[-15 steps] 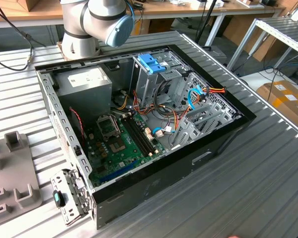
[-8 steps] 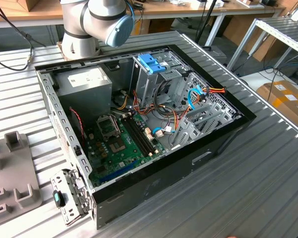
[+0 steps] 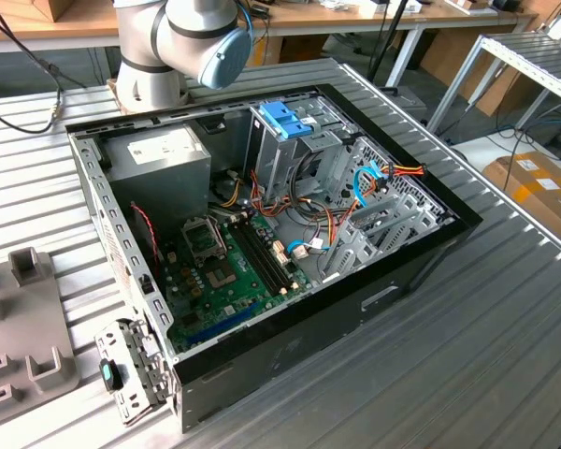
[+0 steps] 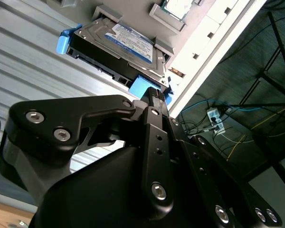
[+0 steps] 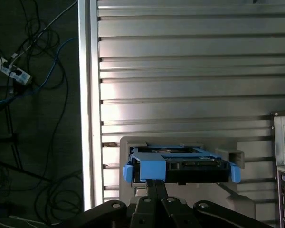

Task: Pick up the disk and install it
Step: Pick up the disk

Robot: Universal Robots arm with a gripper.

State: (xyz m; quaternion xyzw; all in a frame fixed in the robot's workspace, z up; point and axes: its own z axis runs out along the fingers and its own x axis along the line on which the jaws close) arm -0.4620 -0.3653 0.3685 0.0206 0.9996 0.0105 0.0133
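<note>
Dark-cased, its blue-and-white label too small to read, the disk (image 4: pixel 118 45) hangs from the gripper above a grey holder (image 5: pixel 218 142) on the ribbed metal counter (image 4: pixel 28 52). The gripper (image 4: pixel 154 93), fingers pressed together, grips one light-blue side rail (image 4: pixel 141 88).

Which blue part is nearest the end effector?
The dark metal disk's light-blue rail, held by the end effector; the ridged blue latch is in the computer case.
</note>
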